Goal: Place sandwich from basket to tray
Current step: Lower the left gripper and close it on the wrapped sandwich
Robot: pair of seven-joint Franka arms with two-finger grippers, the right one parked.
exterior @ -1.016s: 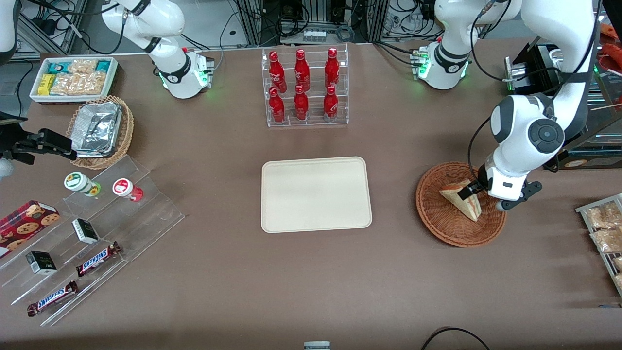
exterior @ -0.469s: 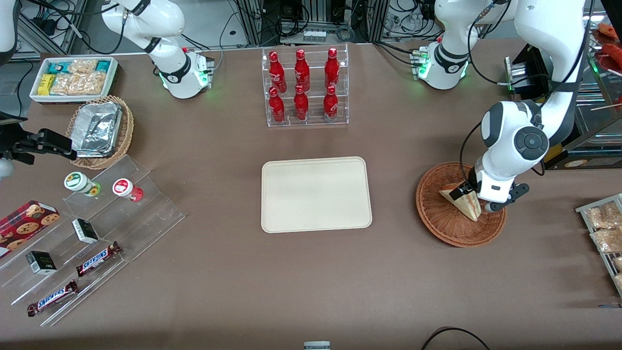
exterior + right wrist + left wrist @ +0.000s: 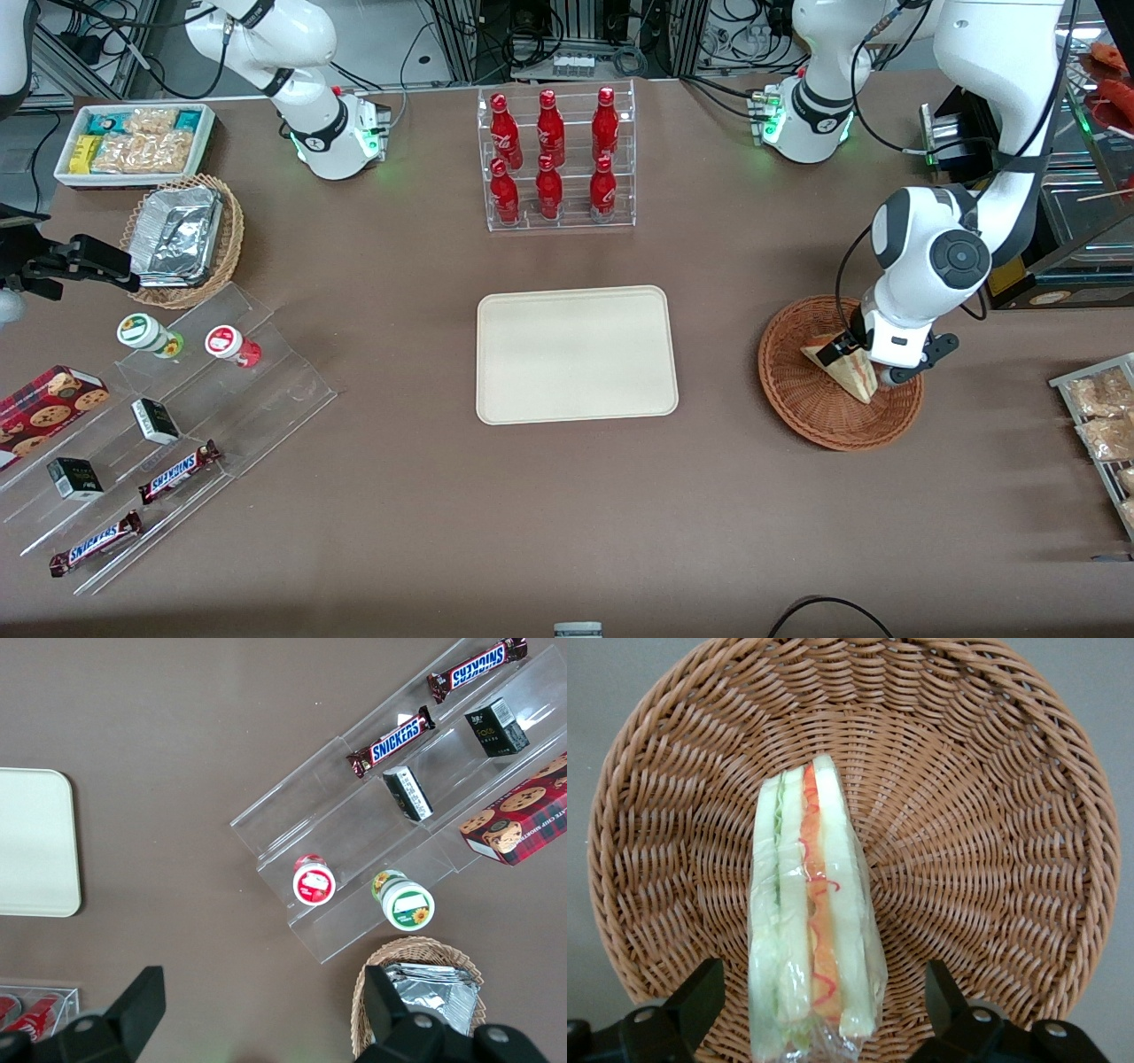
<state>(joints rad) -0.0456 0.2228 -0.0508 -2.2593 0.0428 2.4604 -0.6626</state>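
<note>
Sitting in the round brown basket (image 3: 837,403) is the sandwich (image 3: 849,372), standing on its edge inside clear wrap. The gripper (image 3: 815,1010) is low over it with its two fingers spread wide, one on each side, not touching. From the basket, the cream tray (image 3: 576,354) lies at 9 o'clock, well apart.

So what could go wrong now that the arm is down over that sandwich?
The tool is open, one finger on each side of the sandwich, not yet touching it. Possible trouble:
1. The sandwich is soft and in a thin clear wrap, so closing could squash it or catch only the film.
2. It stands on edge in the basket; a finger nudging it might tip it over.
3. A fingertip could snag the wicker and drag the basket along.
</note>
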